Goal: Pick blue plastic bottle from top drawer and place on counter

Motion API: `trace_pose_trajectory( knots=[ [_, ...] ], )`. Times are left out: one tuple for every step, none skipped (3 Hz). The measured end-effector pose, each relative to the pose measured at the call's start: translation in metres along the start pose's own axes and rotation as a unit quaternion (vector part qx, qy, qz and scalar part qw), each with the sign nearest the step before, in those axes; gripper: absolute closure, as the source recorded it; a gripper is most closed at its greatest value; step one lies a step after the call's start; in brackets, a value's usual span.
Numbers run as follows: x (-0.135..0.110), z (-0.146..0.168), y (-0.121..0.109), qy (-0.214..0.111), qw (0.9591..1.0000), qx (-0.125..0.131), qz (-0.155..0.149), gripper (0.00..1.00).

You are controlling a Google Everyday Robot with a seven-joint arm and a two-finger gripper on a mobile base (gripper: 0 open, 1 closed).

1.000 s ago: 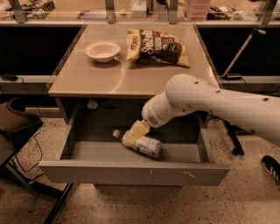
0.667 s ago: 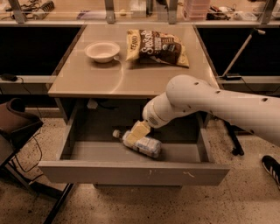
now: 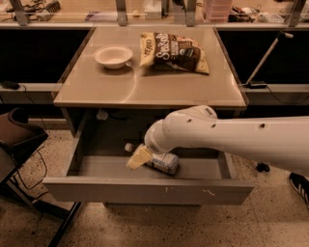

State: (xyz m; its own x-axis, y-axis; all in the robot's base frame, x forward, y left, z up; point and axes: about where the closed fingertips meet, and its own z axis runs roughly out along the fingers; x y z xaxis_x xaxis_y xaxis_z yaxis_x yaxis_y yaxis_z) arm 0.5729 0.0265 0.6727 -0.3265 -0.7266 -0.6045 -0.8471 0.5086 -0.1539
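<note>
The blue plastic bottle (image 3: 163, 162) lies on its side in the open top drawer (image 3: 145, 189), with its white cap (image 3: 128, 147) pointing to the back left. My gripper (image 3: 138, 157) reaches down into the drawer from the right and sits over the bottle's neck end, hiding part of it. I cannot tell whether it touches the bottle. The tan counter (image 3: 145, 87) is above the drawer.
A white bowl (image 3: 113, 56) and a dark snack bag (image 3: 173, 52) lie on the back half of the counter. A narrow ledge with metal uprights (image 3: 120, 9) runs behind it. A dark chair (image 3: 19, 135) stands at the left, and a shoe (image 3: 300, 185) shows at the right.
My arm has dropped lower, and the gripper has moved down and slightly left onto the bottle's neck end. The bottle has not moved.
</note>
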Motion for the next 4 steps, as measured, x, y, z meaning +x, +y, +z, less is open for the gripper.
trace_pose_trajectory(
  knots=[
    [0.0,0.0,0.0,0.0,1.0,0.0,0.001,0.0],
    [0.019,0.023,-0.003,0.01,0.9998,-0.007,0.015,0.0],
    [0.05,0.053,-0.012,0.02,0.9986,-0.008,0.048,0.0],
    [0.05,0.053,-0.012,0.02,0.9986,-0.008,0.048,0.0]
  ],
)
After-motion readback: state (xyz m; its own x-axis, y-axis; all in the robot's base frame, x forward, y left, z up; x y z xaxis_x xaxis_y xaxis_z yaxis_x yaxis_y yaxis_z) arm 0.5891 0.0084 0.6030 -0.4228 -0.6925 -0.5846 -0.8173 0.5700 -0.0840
